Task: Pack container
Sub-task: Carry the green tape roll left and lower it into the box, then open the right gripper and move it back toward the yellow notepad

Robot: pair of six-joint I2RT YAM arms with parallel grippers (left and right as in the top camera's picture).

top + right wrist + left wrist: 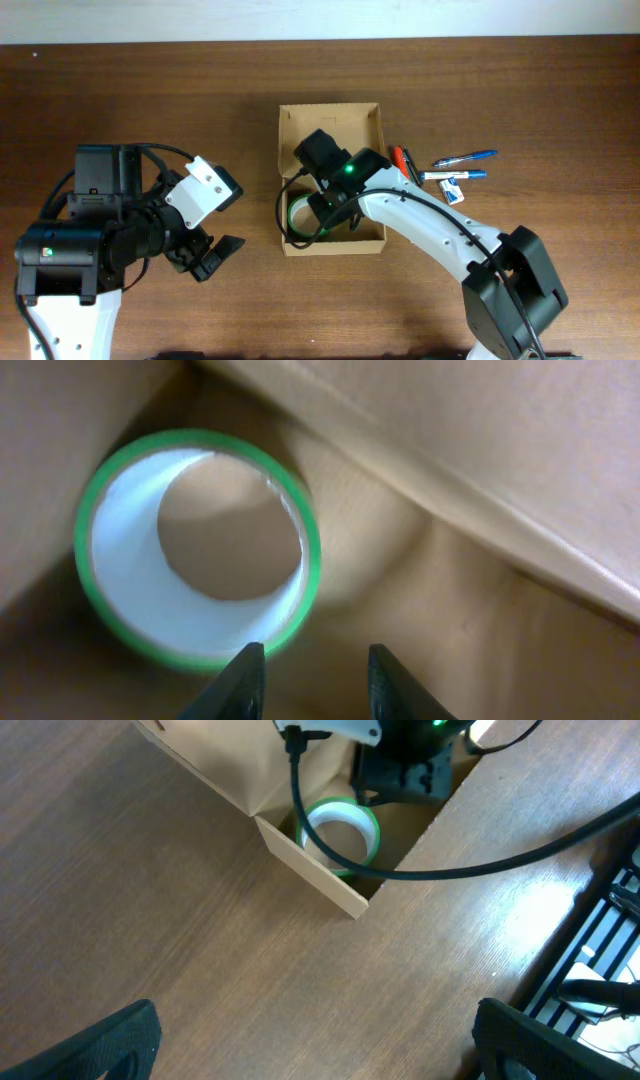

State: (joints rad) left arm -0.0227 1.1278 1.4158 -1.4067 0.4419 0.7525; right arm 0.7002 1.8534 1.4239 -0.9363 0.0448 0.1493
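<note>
Driving this one remotely. The container (362,125) sits open-topped in the middle of the desk (150,100), and the green tape roll (130,585) lies flat on its floor, tucked into the near-left corner against the walls.

My right tool (318,682) is above the box, over the side of the roll, fingers parted a bit with nothing between them, so it's released and not gripping anything. The left tool (320,1045) hangs over bare desk to the left of the box, spread wide and empty.

The way I read it, the roll is in and the step now is getting the right arm away cleanly. My plan:

- Go straight up, no sideways drift, since the fingertips are close to the rim of the roll and a nudge could tip it onto its edge.
- Watch the black cable draped over the near wall, because it could drag the box along.
- Keep the left arm parked.

Some pens (465,160) lie just right of the box, and they're probably next.
</note>
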